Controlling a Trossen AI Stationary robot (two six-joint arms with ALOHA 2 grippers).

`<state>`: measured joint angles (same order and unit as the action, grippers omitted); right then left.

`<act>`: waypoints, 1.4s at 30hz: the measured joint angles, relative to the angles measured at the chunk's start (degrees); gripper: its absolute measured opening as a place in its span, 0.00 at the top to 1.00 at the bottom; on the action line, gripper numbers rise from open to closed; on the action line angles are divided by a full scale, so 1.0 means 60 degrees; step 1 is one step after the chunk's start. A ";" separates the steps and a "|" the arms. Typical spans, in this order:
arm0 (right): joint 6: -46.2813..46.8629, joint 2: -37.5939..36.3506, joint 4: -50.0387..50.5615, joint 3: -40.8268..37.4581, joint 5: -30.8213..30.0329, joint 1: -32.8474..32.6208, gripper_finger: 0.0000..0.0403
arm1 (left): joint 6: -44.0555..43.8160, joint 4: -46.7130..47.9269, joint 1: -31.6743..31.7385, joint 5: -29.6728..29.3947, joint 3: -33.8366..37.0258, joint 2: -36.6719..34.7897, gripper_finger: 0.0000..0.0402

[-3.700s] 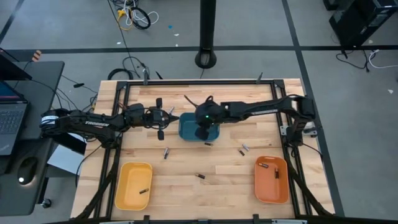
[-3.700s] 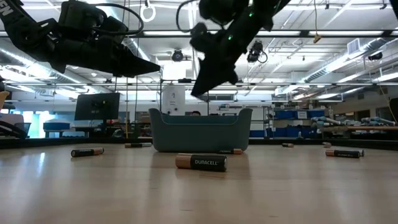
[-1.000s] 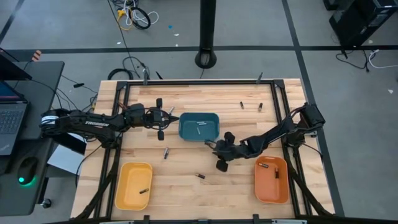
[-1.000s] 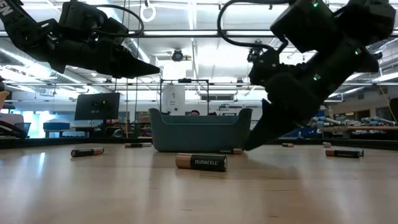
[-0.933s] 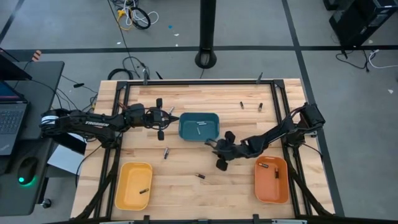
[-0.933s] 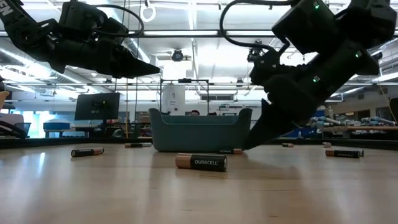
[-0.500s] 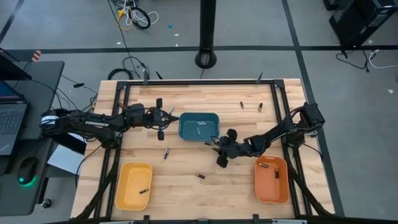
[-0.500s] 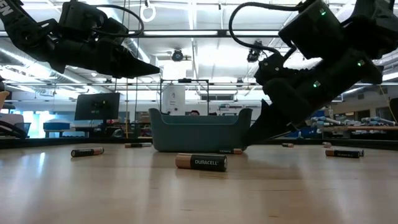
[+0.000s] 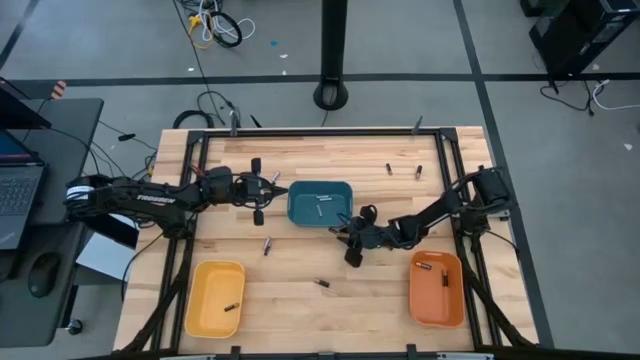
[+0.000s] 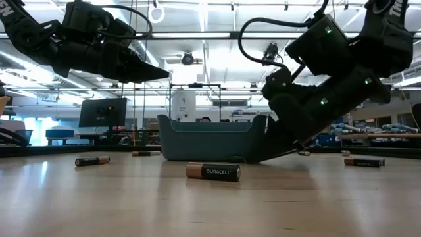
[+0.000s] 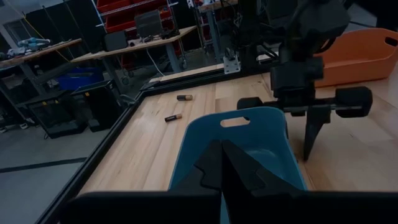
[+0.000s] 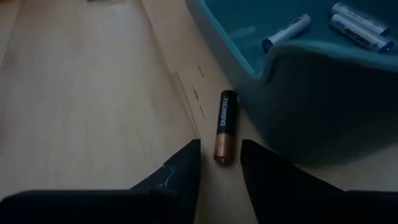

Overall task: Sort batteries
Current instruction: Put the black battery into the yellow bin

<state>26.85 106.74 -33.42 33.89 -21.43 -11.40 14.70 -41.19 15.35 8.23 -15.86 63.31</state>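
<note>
Battery [image 12: 224, 126] beside the teal bin [image 12: 298, 93] lies between the open right end effector's [image 12: 219, 163] fingertips, ungrasped; left end effector [image 11: 222, 163] hovers closed.

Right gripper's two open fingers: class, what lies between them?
A battery lies on the wood between the right gripper's open fingers, beside the teal tray; the right wrist view shows it.

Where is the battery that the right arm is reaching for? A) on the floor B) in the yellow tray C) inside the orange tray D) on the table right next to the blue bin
D: in the right wrist view the battery lies on the wood beside the blue bin, just ahead of the right gripper with its jaws open.
</note>
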 joint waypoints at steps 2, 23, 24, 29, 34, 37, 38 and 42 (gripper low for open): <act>0.0063 0.0004 -0.0002 0.0004 -0.0031 0.0001 0.70 | 0.0004 0.0008 0.0000 0.0000 0.0000 0.0000 0.99; 0.0346 -0.0347 0.0675 0.0004 0.0437 -0.0025 0.90 | 0.0006 0.0007 0.0004 0.0000 0.0000 0.0000 0.99; 0.0344 -0.0428 0.0743 -0.0005 0.0536 -0.0025 0.90 | 0.0006 0.0007 0.0004 0.0000 0.0000 0.0000 0.99; 0.0288 -0.0806 0.1116 -0.0025 0.0832 -0.0050 0.91 | 0.0007 0.0008 0.0004 0.0000 0.0000 0.0000 0.99; 0.0280 -0.1020 0.1237 -0.0025 0.0853 -0.0097 0.91 | -0.0031 0.0010 0.0004 0.0416 0.0000 0.0000 0.99; 0.0286 -0.1150 0.1213 -0.0025 0.0849 -0.0116 0.91 | -0.0051 0.0082 -0.0034 0.1603 0.0000 0.0000 0.99; 0.0283 -0.1198 0.1216 -0.0025 0.0844 -0.0124 0.91 | -0.0047 0.0121 -0.0079 0.1957 0.0000 0.0000 0.99; 0.0269 -0.1407 0.1164 -0.0022 0.0803 -0.0188 0.91 | -0.0007 0.0773 -0.0388 0.2466 -0.0256 0.0004 0.99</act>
<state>28.47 98.29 -26.44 33.76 -16.61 -12.53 14.65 -36.55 13.03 23.03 -17.39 63.33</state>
